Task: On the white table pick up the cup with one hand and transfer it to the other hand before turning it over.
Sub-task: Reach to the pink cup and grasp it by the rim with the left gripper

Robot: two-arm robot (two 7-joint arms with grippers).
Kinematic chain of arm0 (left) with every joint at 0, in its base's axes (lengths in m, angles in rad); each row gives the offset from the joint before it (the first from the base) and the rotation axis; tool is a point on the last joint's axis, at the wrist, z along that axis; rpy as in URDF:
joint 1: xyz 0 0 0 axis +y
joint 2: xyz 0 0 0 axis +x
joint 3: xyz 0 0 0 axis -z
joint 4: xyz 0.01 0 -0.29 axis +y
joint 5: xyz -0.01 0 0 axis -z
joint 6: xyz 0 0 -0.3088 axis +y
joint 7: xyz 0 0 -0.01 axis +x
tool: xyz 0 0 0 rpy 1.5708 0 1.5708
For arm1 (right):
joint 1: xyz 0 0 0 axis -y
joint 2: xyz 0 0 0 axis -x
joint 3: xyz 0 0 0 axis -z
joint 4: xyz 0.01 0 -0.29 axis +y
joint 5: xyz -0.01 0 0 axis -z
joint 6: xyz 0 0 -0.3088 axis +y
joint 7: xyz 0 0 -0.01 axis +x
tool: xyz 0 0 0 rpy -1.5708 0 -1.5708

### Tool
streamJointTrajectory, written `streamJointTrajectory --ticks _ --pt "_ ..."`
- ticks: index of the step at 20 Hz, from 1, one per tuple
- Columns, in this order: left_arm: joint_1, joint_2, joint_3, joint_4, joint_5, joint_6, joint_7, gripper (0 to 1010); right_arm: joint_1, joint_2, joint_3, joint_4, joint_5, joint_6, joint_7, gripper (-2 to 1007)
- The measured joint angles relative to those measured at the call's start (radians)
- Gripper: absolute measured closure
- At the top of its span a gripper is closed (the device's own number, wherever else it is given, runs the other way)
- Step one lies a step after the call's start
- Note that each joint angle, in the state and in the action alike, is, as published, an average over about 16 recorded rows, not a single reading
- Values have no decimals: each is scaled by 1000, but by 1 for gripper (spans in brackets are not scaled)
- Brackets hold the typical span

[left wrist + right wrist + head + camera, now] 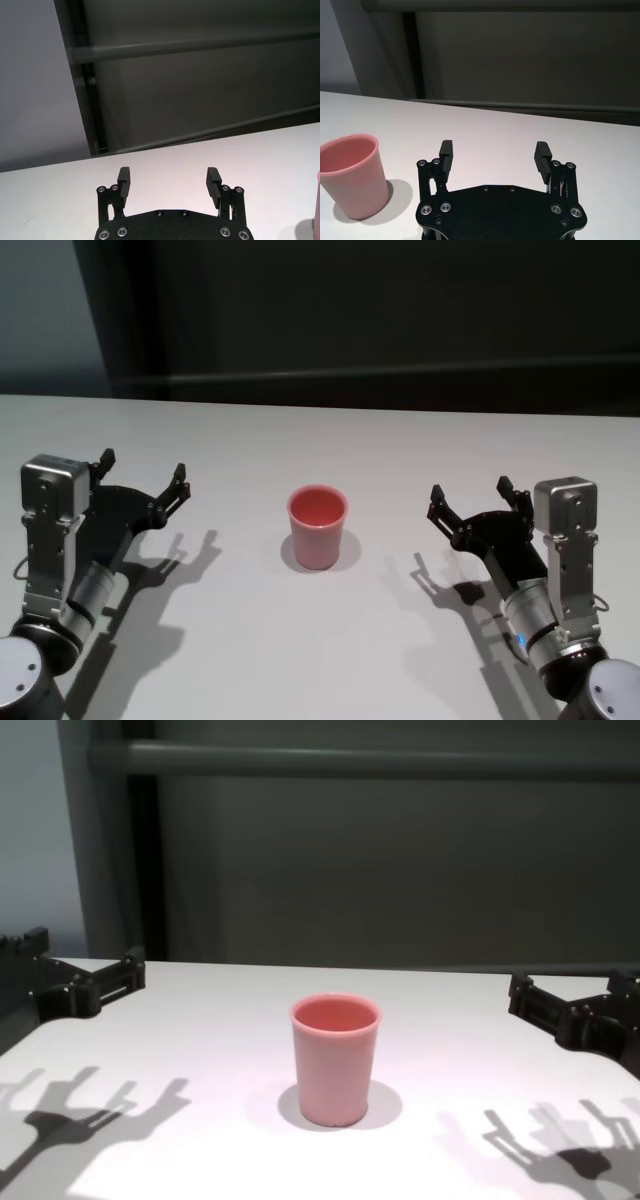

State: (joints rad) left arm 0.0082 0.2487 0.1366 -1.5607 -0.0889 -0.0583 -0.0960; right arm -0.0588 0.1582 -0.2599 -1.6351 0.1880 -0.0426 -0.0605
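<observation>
Nearest the head camera, the two forearms are seen at the lower corners of the view, each ending in a black gripper held above the white table [330, 640]. On the robot's left, the left gripper [142, 476] is raised off the tabletop, its fingers pointing away from the body and slightly inward; its shadow is cast on the table beside it. Its jaws are spread wide apart, and nothing is held between them, as is confirmed in the left wrist view, where only bare table is seen between the two fingertips of the left gripper [169, 181]. On the robot's right, the right gripper [470, 497] is held in a mirrored pose, also above the table and with its own shadow below. Its jaws likewise stand fully apart with nothing between them; in the right wrist view the right gripper [494, 154] is shown with bare table between its fingertips.

The cup [318, 527] is placed upright on the table, between the two grippers and well apart from both. Its open rim faces up and its narrower base rests on the white surface, with a soft shadow around its foot. In the chest view the cup [336, 1059] is seen standing in the middle of the table, rim wider than base, untouched by either gripper. In the right wrist view the cup [352, 175] is seen off to one side of the right fingers, clear of them
</observation>
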Motion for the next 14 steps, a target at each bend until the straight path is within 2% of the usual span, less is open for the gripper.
streamJointTrajectory --ticks 6,14 --pt "-11 67 11 -52 74 34 -63 9 0 0 0 0 0 0 0 3" --pt "-55 193 44 -130 194 93 -178 9 0 0 0 0 0 0 0 3"
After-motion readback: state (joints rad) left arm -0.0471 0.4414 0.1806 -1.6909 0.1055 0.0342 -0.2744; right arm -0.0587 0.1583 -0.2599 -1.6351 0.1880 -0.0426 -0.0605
